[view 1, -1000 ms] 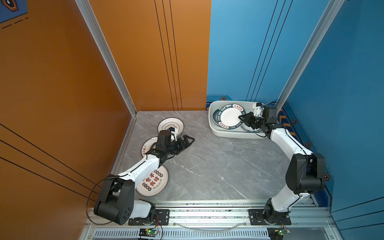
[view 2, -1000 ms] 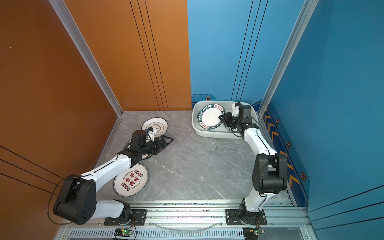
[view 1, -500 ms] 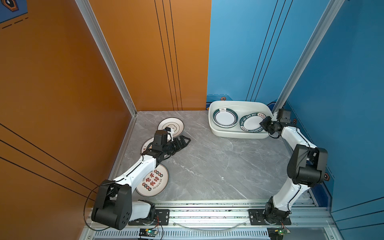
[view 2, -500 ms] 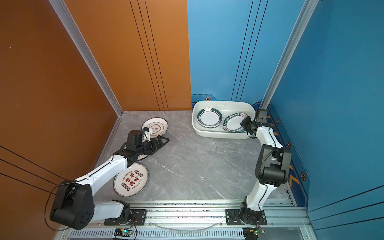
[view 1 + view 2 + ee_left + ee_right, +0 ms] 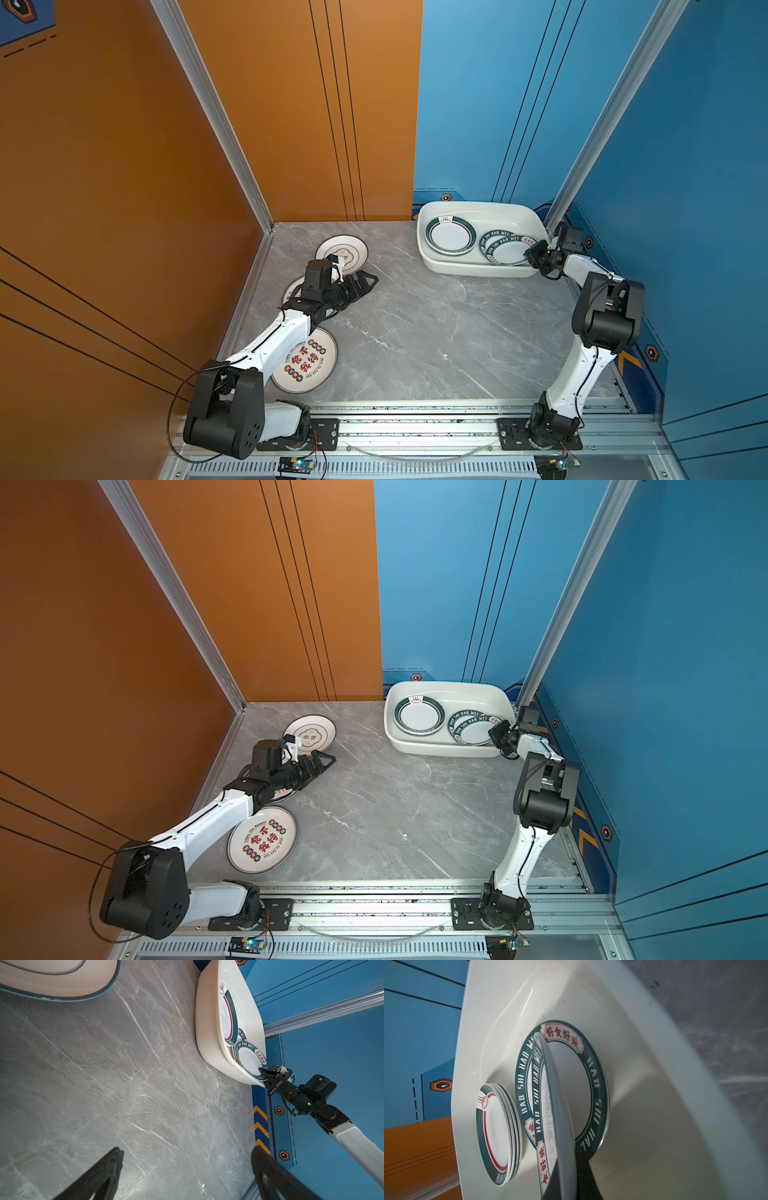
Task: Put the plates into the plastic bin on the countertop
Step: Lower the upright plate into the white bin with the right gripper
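Note:
My right gripper [image 5: 565,1169] is shut on the rim of a dark-green lettered plate [image 5: 554,1095]. That plate tilts over a second lettered plate [image 5: 596,1084] in the right half of the plastic bin [image 5: 478,204]. A stack of red-lined plates [image 5: 450,237] lies in the bin's left half. My left gripper [image 5: 371,281] is open and empty, well above the countertop [image 5: 436,332]. Beside it lies a cream quatrefoil plate [image 5: 341,253]. Another plate [image 5: 292,286] is mostly hidden under the left arm. A plate with Chinese characters [image 5: 305,361] lies nearer the front.
The bin sits in the back right corner against the blue wall [image 5: 478,104]. An orange wall [image 5: 124,166] bounds the left side. An aluminium rail [image 5: 415,415] runs along the front edge.
My right gripper carried the lettered plate from the bin's middle to its right end and lowered it there. My left gripper drew back slightly toward the plates on the left.

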